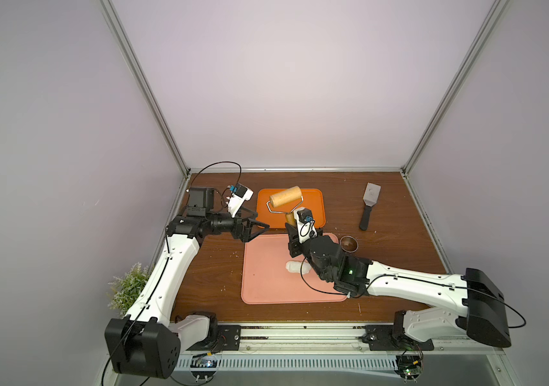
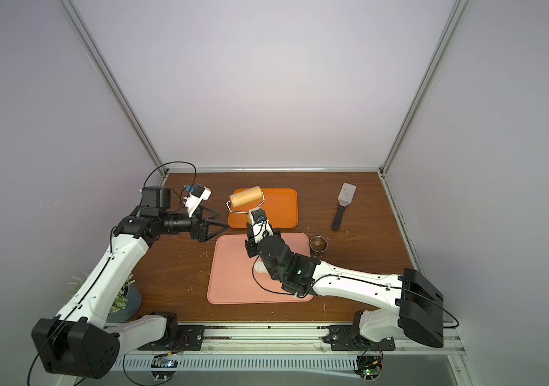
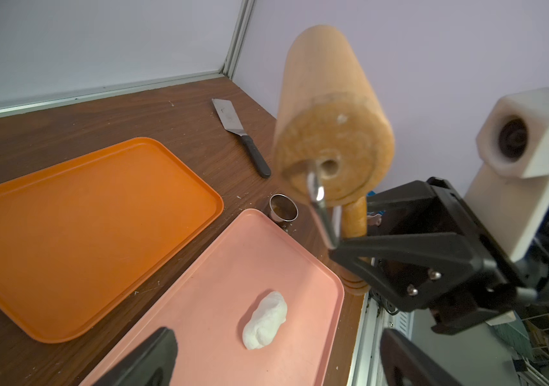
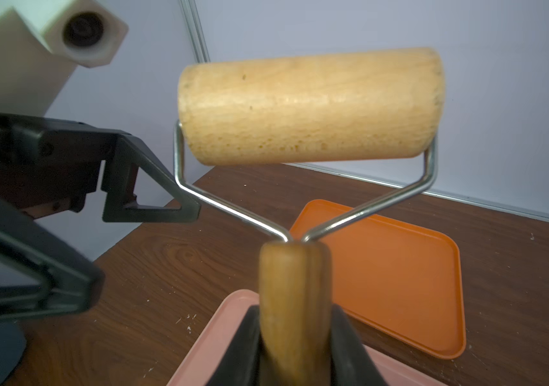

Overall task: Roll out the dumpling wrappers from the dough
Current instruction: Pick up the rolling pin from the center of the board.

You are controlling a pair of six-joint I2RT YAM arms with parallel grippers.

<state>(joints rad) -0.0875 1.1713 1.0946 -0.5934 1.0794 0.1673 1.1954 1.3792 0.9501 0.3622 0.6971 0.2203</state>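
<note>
One lump of dough point(image 3: 264, 326) lies unflattened on the pink tray point(image 3: 199, 267), and no dumpling wrappers are to be seen anywhere, so the task looks to be at its very start: the tool is in hand but rolling has not begun. The right pincer point(image 4: 295, 337) is clenched on the wooden handle point(image 4: 295, 284) of the roller point(image 4: 310, 107), which hangs in the air with its drum tilted, up over the gap between the pink tray and the orange tray point(image 3: 82, 234). The left pincer point(image 1: 261, 223) is spread wide and grasps nothing; it hovers close by the roller's wire frame, and whether it touches the wire I cannot tell. The next move, as I judge it, calls for closing the left pincer on the roller in the air and then letting go of it with the right pincer, before any rolling. A metal ring cutter point(image 3: 283, 209) waits on the surface point(image 1: 383, 260) just beside the pink tray, and a spatula point(image 3: 243, 137) lies well apart.
</note>
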